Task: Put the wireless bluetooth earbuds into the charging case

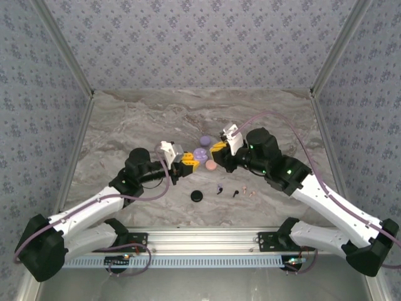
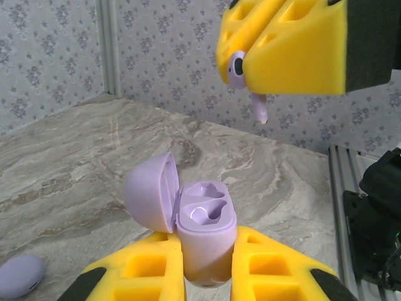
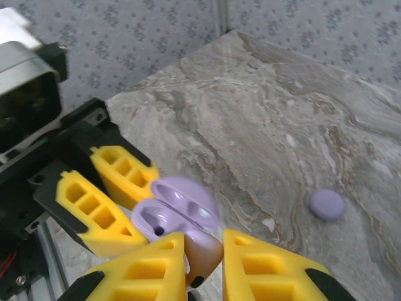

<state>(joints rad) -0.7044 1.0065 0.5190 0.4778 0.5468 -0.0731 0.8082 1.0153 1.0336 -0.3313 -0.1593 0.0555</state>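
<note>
My left gripper (image 2: 207,252) is shut on the body of an open lilac charging case (image 2: 204,216), held upright with its lid (image 2: 150,194) swung to the left and both sockets empty. In the top view the case (image 1: 199,153) sits between the left gripper (image 1: 188,165) and the right gripper (image 1: 220,148). My right gripper (image 3: 203,241) is shut on a lilac earbud (image 3: 207,256). From the left wrist view that earbud (image 2: 239,66) hangs stem down, above and to the right of the case, not touching it. Four more earbuds lie on the table: one lilac (image 1: 219,188), one black (image 1: 235,192) and two pale pink (image 1: 250,192).
A closed lilac case (image 1: 205,139) lies just behind the grippers. A pink round case (image 1: 211,165) sits under them and a black round case (image 1: 198,195) nearer the front. Patterned walls enclose the marble table (image 1: 125,125); a metal rail (image 1: 207,241) runs along its near edge.
</note>
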